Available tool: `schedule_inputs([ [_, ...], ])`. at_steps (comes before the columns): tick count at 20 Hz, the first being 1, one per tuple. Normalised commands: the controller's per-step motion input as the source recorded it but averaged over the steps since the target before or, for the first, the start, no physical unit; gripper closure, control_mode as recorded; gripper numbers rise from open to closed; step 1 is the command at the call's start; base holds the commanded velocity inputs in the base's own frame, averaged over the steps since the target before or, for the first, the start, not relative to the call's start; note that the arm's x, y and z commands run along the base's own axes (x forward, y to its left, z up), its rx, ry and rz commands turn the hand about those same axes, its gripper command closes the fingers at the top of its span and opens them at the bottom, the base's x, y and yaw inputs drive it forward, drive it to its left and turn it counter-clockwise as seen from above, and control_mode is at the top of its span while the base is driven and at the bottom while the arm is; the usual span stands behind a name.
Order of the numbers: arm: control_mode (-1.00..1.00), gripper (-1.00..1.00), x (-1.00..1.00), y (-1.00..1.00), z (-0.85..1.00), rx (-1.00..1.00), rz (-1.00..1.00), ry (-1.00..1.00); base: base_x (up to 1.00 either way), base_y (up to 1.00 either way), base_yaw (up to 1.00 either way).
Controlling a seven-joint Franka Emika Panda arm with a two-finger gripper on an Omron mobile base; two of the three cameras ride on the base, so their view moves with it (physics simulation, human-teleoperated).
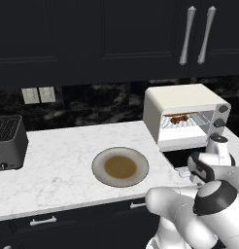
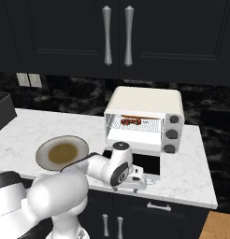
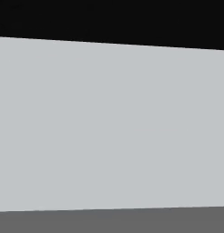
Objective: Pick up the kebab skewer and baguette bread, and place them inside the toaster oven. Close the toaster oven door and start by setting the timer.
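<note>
Cream-white boxy toaster oven [image 2: 145,119] stands on the white marble tabletop [image 1: 58,160], its dark glass door [image 2: 145,163] dropped flat open. Red-brown kebab skewer [image 2: 131,122] and slim orange-brown baguette [image 2: 133,116] lie on the wire rack. Round grey plate [image 1: 120,167] is bare. Jaws hidden low by the door, reportedly spread wide, nothing held. Door looks light, hinged, stiff; lift at its front edge.
</note>
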Motion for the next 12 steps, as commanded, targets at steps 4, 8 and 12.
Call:
schedule_inputs([
  [4,-1.0,-1.0,0.34,0.0,-0.05,0.0,0.0,0.0,0.0,0.0,0.0],
  [8,-1.0,-1.0,0.51,0.0,0.0,0.0,0.0,-0.01,0.0,0.0,0.0],
  [12,-1.0,-1.0,0.57,0.13,0.0,0.0,-0.01,-0.07,0.0,0.0,0.0],
])
